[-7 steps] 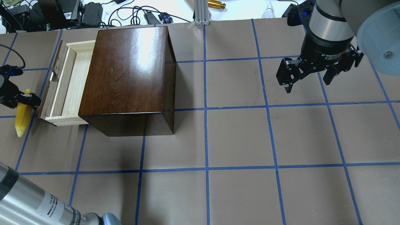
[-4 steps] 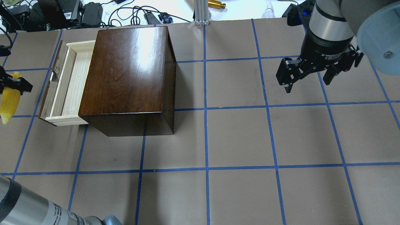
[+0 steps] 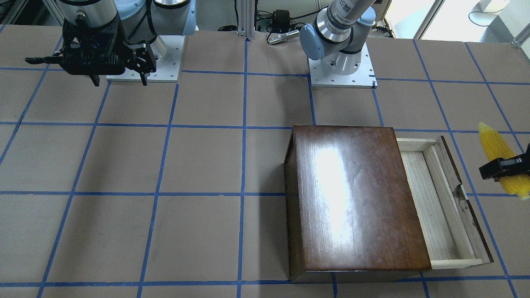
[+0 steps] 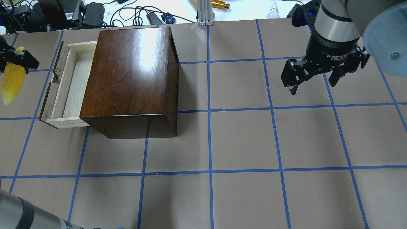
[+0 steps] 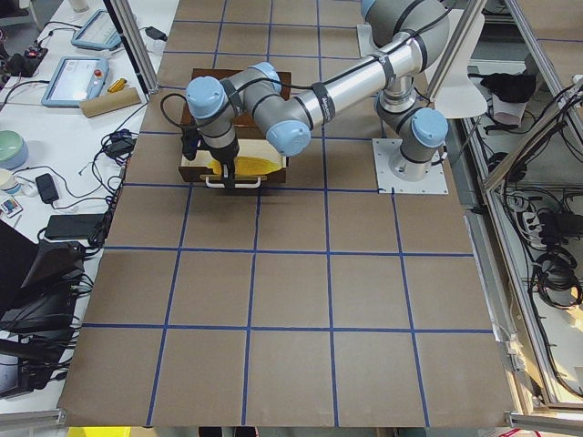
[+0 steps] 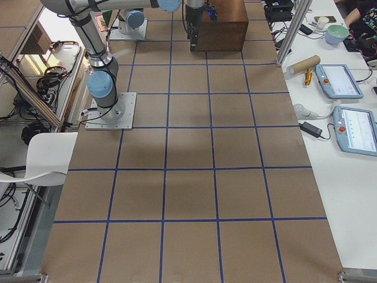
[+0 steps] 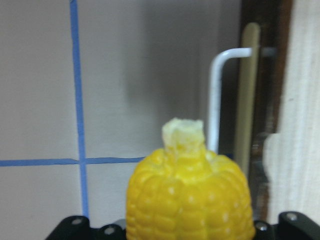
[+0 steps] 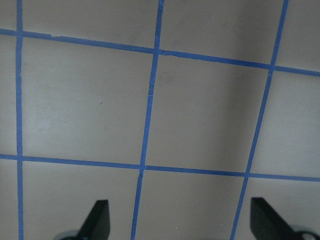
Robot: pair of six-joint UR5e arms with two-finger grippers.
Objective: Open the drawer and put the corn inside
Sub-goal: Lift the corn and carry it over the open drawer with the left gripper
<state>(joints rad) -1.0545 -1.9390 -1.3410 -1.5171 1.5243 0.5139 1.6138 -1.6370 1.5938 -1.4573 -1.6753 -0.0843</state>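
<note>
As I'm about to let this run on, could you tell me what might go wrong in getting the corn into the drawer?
The left gripper holds the corn near one end, so the long free part could swing or slip. The corn is outside the front panel of the drawer and might clip it crossing over. Only a narrow strip is open beside the box, so the corn may land on a rim.

Seen from overhead, the glossy dark-brown wooden box point(image 4: 130, 79) sits at 10 o'clock on the paper-covered bench point(image 4: 241, 140). Its pale wooden drawer point(image 4: 71, 86) juts out toward 9 o'clock. Beyond the drawer's front, the left hand point(image 4: 16, 60) holds the yellow knobbly toy corn cob point(image 4: 12, 84). The right hand point(image 4: 313, 86) hangs at 2 o'clock, well apart.
</note>
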